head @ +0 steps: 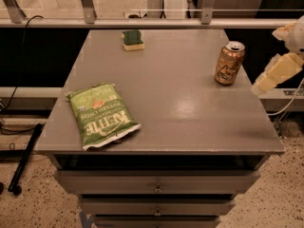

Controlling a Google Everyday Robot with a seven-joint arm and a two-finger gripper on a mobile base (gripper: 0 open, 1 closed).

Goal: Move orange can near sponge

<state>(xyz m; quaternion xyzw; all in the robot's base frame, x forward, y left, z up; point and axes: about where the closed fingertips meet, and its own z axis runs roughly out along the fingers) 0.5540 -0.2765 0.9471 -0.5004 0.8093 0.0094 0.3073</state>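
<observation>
The orange can (229, 63) stands upright near the right edge of the grey table (190, 113), toward the back. The sponge (133, 40), dark green on top with a pale yellow base, lies at the back of the table, left of centre. My gripper (267, 80) hangs off the table's right side, a little right of the can and slightly nearer than it, apart from it and holding nothing that shows. Most of the arm is cut off by the right edge of the view.
A green chip bag (102, 114) lies flat near the table's front left corner. Metal railing posts (87, 4) stand behind the back edge. Drawers (156, 186) sit under the tabletop. A dark cable and bar (26, 158) lie on the floor at left.
</observation>
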